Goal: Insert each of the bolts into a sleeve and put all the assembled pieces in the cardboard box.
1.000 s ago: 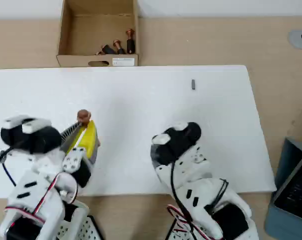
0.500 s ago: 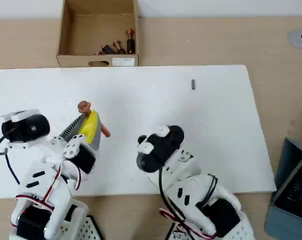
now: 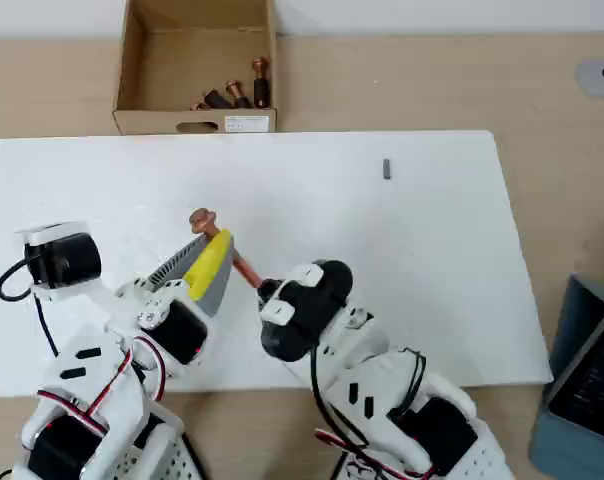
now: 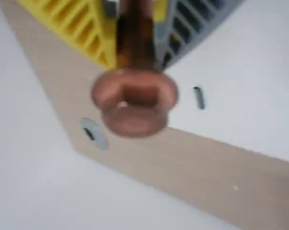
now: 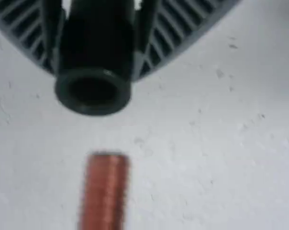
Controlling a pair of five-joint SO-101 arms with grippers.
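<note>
Cardboard box (image 3: 130,70) at far edge of bench (image 3: 542,90), assembled pieces (image 3: 237,93) inside. L hand (image 3: 210,245) clamped on copper bolt (image 3: 202,220) over white mat (image 3: 402,260), thread end aimed at R hand (image 5: 95,67). R hand gripped round black sleeve (image 5: 93,91). Bolt tip just short of sleeve mouth, not touching.

high: overhead, far | wrists: close-up, facing bolt (image 4: 134,105) | all share: bolt
</note>
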